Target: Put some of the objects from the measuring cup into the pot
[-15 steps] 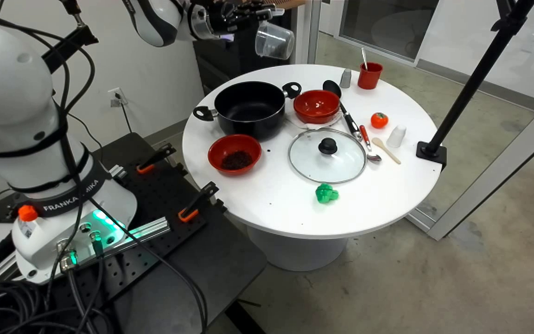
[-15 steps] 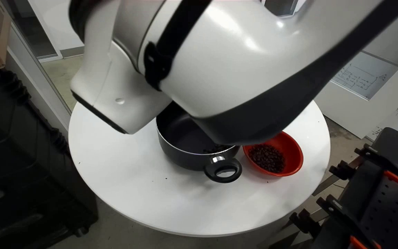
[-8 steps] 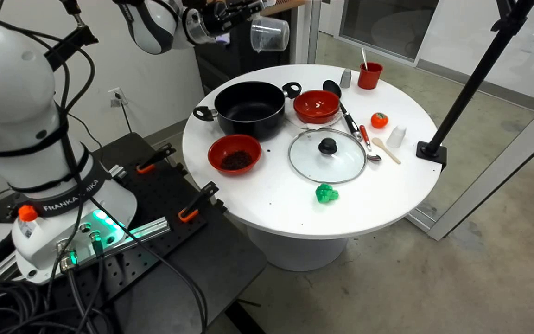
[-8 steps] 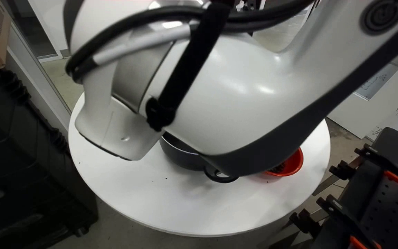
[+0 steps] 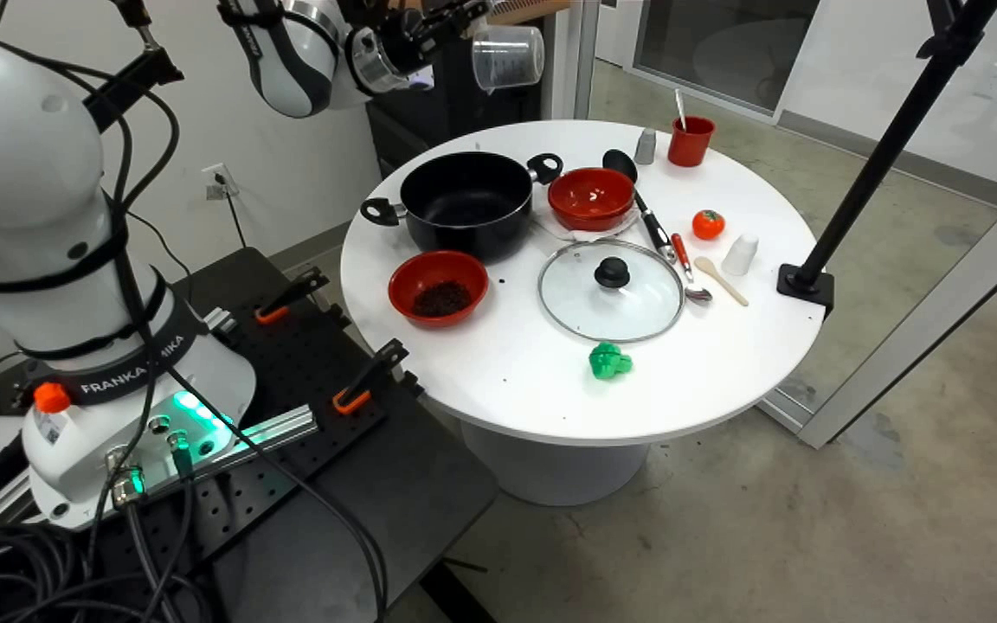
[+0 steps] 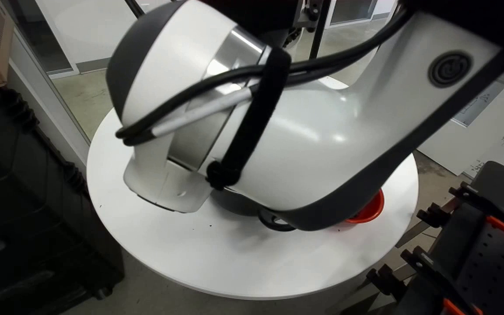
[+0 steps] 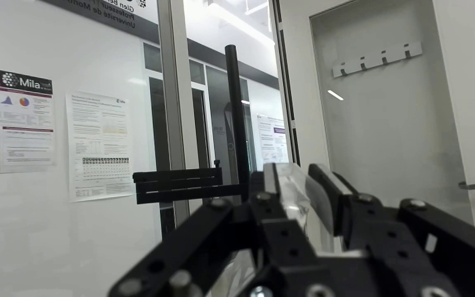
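We've got the measuring cup (image 5: 508, 58) in the air at upper mid of the frame in an exterior view, higher in the frame than the pot (image 5: 468, 240); can't tell if it's directly over it. Over the last sec its lean has changed: it sloped down to the right, now its outline sits squarer. Which way the mouth faces, we can't tell. Walls look see-thru, no contents visible, so we'd guess the pour's done or nearly so.

The claw (image 7: 293, 177), lower ctr of the wrist view, is closed on a clear plastic bit, prob. the cup's handle (image 7: 296, 206). That view faces a door (image 7: 386, 111) and posters (image 7: 99, 146), so we read it as aimed roughly level.

The Panda arm (image 6: 313, 144) has rolled and shifted down-right in an exterior view, cables (image 6: 208, 109) now showing, and hides most of the pot there, so we can't confirm the amt. inside.

Further out on the surface (image 5: 533, 398): red bowl (image 5: 405, 290) w/ dark bits (image 5: 441, 299), below the pot in the frame; glass lid (image 5: 576, 303) flat, right of ctr, pot uncovered.
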`<move>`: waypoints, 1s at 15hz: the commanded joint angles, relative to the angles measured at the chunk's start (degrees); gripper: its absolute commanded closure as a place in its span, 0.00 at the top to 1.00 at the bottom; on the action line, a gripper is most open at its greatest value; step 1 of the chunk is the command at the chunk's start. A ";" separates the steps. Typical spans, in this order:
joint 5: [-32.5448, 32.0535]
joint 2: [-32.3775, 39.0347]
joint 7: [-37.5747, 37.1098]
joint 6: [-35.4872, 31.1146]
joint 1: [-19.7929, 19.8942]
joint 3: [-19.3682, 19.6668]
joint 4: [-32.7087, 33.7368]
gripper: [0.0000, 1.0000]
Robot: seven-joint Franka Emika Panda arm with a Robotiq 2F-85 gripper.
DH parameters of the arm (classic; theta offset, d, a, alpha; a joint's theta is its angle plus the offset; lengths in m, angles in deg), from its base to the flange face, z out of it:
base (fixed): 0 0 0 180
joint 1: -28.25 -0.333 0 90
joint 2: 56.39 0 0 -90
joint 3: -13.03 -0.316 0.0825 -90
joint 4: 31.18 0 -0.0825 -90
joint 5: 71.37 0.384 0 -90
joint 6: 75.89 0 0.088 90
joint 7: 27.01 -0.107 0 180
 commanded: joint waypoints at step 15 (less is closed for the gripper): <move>-5.77 4.74 0.78 5.36 -0.48 2.29 0.22 0.06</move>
